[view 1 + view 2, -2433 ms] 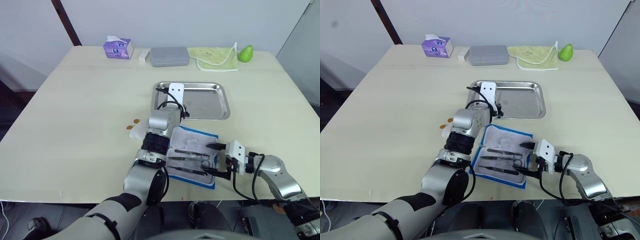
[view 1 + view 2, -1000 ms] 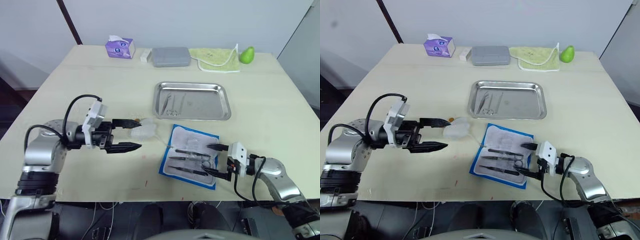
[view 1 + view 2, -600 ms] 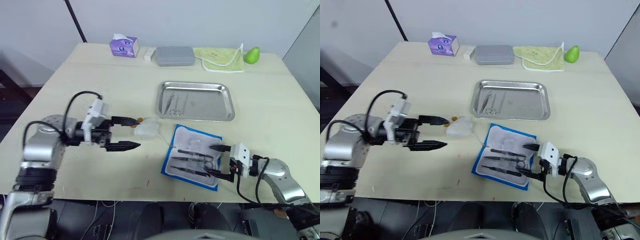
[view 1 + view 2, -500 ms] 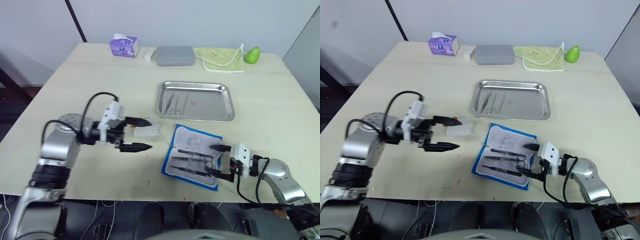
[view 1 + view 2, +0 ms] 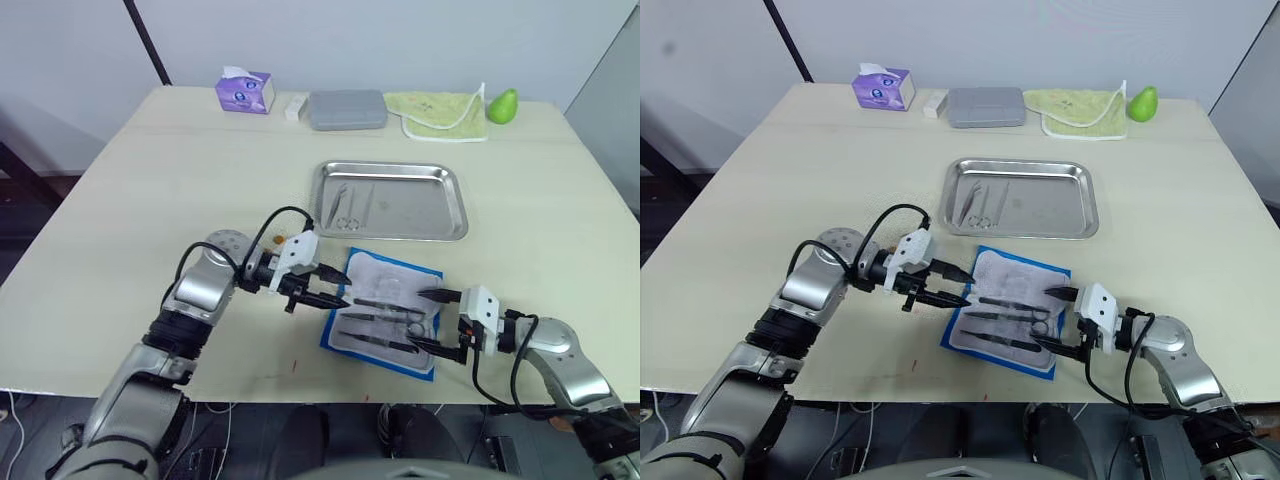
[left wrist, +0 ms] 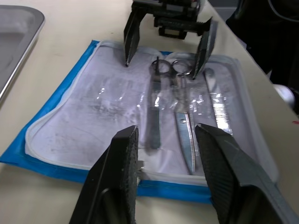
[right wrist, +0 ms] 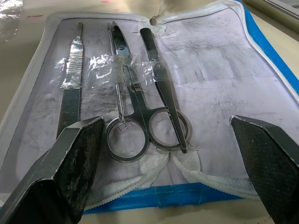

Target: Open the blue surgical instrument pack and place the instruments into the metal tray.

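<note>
In the head view, the blue surgical instrument pack (image 5: pixel 383 312) lay unfolded at the near edge of the table (image 5: pixel 150 200). The metal tray (image 5: pixel 455 205) sat just beyond it, with a few instruments (image 5: pixel 347 203) in its left part.

In my left wrist view, my left gripper (image 6: pixel 164 140) was spread over the pack's near edge.

In my right wrist view, my right gripper (image 7: pixel 173 140) was spread wide, empty, around the scissors (image 7: pixel 140 116) in the pack.

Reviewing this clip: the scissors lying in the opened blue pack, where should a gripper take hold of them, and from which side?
Probably at the shank just below the ring handles of the scissors, coming straight down from above, jaws across their width. They lie flat on the pack's pale lining, so there is no side gap, and clear film crosses the blades.
</note>
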